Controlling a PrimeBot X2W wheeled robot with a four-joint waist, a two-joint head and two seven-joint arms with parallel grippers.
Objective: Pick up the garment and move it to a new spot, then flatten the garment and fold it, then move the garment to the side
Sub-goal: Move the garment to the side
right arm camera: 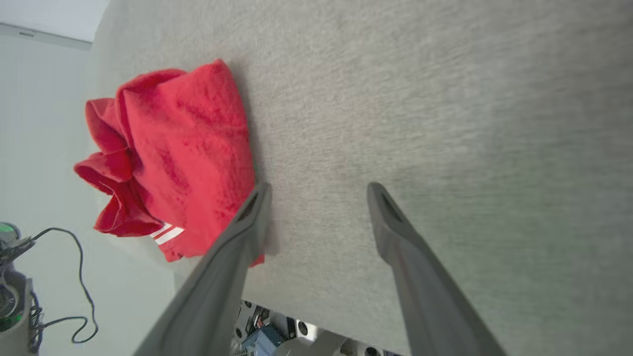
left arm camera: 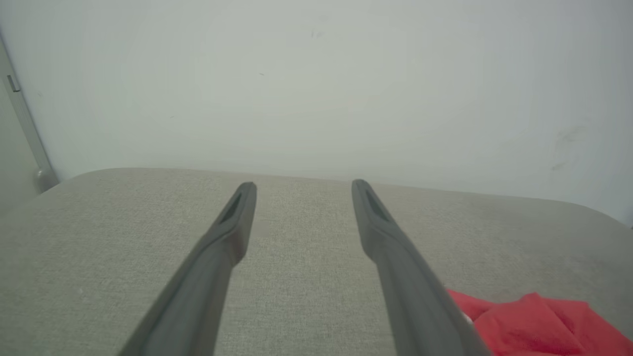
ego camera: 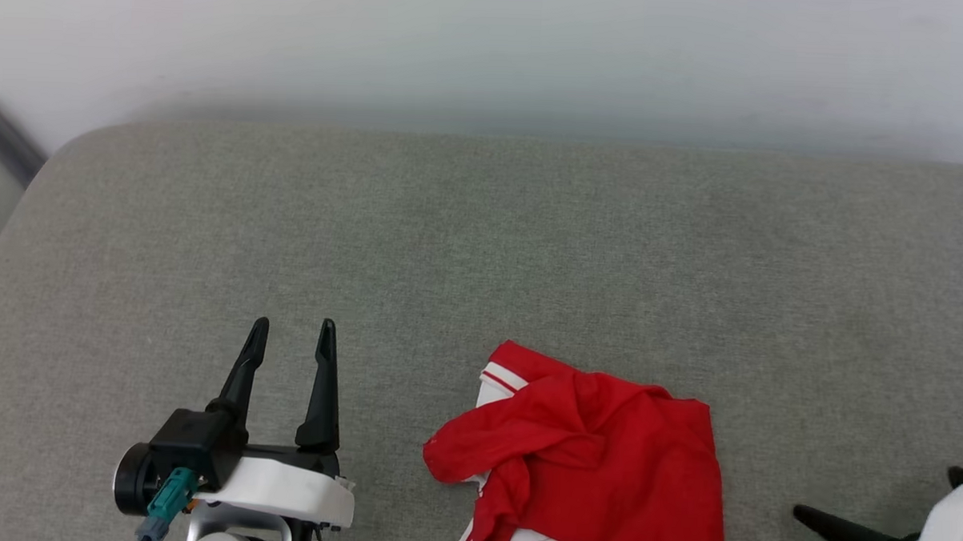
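The garment (ego camera: 595,459) is a crumpled red jersey with white, red-striped trim, lying on the grey fabric surface (ego camera: 483,238) near its front edge, right of centre. My left gripper (ego camera: 291,336) hovers to its left, open and empty, fingers pointing away from me. In the left wrist view, my left gripper (left arm camera: 302,190) shows a wide gap and the garment (left arm camera: 539,326) peeks in at the lower right. My right gripper (right arm camera: 317,192) is open and empty; the garment (right arm camera: 183,148) lies just beyond its left finger. One right fingertip (ego camera: 821,523) enters the head view at the lower right.
A pale wall (ego camera: 489,46) runs behind the grey surface. The surface's left corner (ego camera: 61,152) is rounded, with a grey post (left arm camera: 24,123) beyond it. A black cable (right arm camera: 74,277) and equipment sit on the floor below the front edge.
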